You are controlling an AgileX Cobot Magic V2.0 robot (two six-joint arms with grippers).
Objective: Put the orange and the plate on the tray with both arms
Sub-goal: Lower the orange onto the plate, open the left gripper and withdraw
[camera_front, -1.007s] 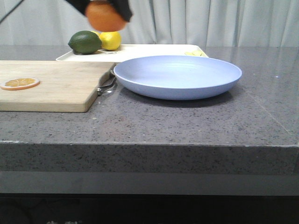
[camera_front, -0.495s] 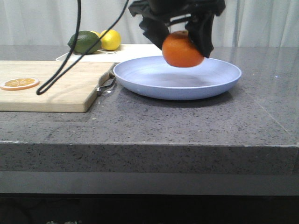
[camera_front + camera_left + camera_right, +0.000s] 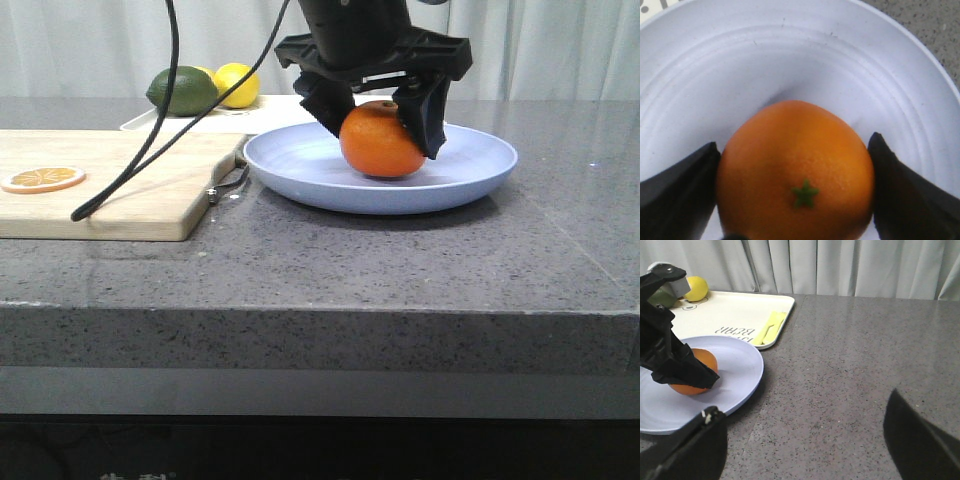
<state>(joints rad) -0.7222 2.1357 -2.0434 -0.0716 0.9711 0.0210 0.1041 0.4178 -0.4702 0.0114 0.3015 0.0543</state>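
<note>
orange (image 3: 380,140) fruit sits on the lavender plate (image 3: 470,170) in the front view, left gripper (image 3: 380,118) opening round it, fingers on both flanks. plate rests on grey stone counter (image 3: 400,260); tray (image 3: 290,108) lies behind it, lemon (image 3: 235,84) and lime (image 3: 182,90) at its far end. wooden board (image 3: 130,185) with orange slice (image 3: 42,179) to the left.

left wrist view: dimpled skin, green stem spot up, black fingers (image 3: 680,195) touching each side of the fruit.

right wrist view: right gripper (image 3: 805,450) wide apart, holding nothing, well clear of the plate rim.

judgement: fruit firm, round, liable to roll; grip across its widest part. plate stiff, light, smooth; take it at the rim.
</note>
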